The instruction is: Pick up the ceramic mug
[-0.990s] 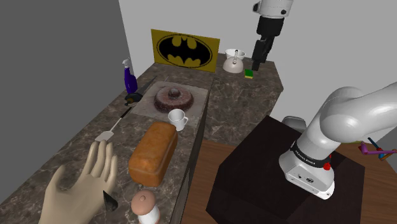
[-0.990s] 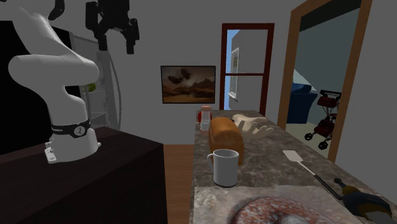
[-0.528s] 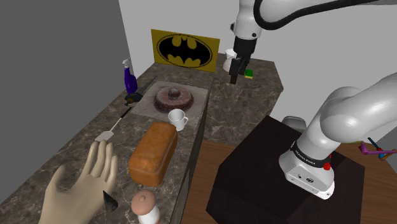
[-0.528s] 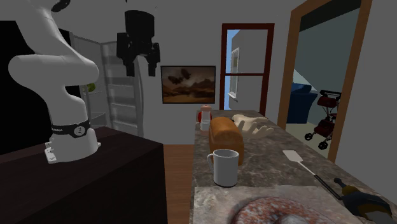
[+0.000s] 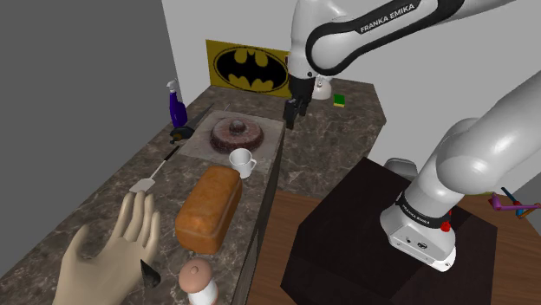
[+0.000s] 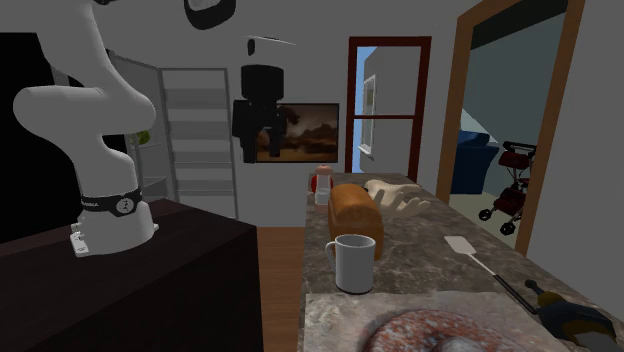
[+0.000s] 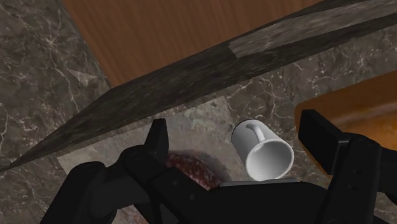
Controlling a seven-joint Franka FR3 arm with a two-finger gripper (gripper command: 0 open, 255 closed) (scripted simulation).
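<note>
**A:** Mug point(image 5: 242, 161)?

**B:** White, upright near the dark marbled counter's point(image 5: 329, 147) floor-side edge, between the chocolate doughnut point(image 5: 237, 133) and the bread loaf point(image 5: 208, 206).

**A:** And the gripper point(image 5: 292, 115)?

**B:** It hangs above that edge, fingers spread wide, holding nothing.

**A:** The room?

**B:** Grey walls, a Batman poster point(image 5: 247, 68) at the counter's far end, and a wooden floor point(image 5: 277, 217).

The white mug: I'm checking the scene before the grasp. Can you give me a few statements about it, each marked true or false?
The mug stands upright. True.
The gripper is shut on the mug. False: it is open, in the air, apart from the mug.
The mug stands between the loaf and the doughnut. True.
The mug is purple. False: it is white; the spray bottle is purple.
</note>
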